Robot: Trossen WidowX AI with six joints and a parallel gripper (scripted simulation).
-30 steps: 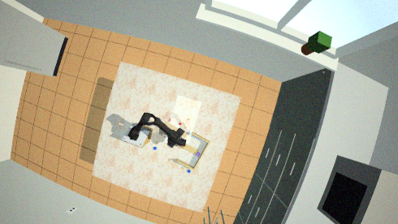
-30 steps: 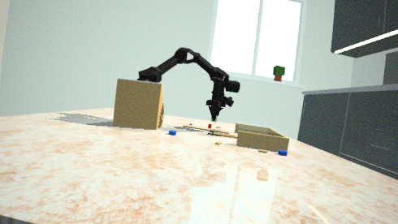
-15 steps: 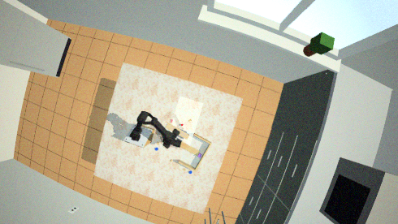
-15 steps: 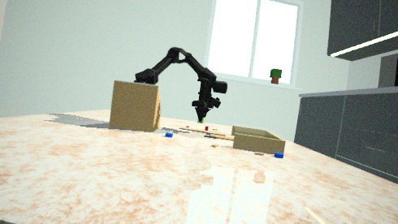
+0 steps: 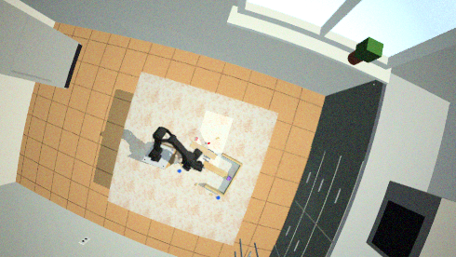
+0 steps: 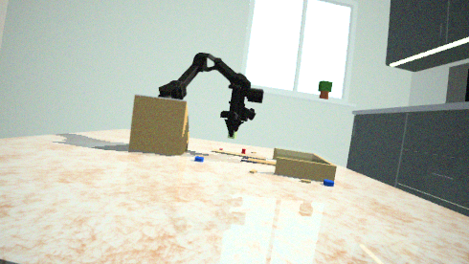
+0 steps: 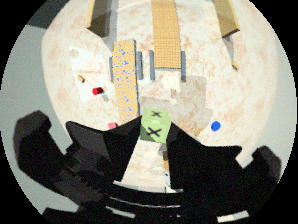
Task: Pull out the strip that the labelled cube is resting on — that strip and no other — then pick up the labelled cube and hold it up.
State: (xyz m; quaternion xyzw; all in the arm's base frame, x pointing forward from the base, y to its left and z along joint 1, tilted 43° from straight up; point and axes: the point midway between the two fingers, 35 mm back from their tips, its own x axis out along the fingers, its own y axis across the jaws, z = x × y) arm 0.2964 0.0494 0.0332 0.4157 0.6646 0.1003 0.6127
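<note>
My gripper (image 6: 232,134) (image 7: 154,120) is shut on the labelled cube, in the air above the table. The labelled cube (image 7: 158,131) (image 6: 233,136) is pale green with black X marks on its faces. A blue-speckled strip (image 7: 125,75) (image 5: 199,147) lies flat on the table, outside the tray, left of my gripper in the wrist view. A grid-patterned tan strip (image 7: 166,40) (image 5: 215,169) runs into the open side of the tray between grey guides. A purple cube (image 5: 229,178) is at that strip's far end. In the top view the arm hides the labelled cube.
The low tray (image 6: 303,169) has tan walls. A red cylinder (image 7: 97,91) (image 6: 243,151), a pink piece (image 7: 112,126) and a blue piece (image 7: 215,126) (image 5: 179,170) lie around the strips. Another blue piece (image 5: 218,197) (image 6: 328,183) is beside the tray. The arm stands on a tan box (image 6: 158,124).
</note>
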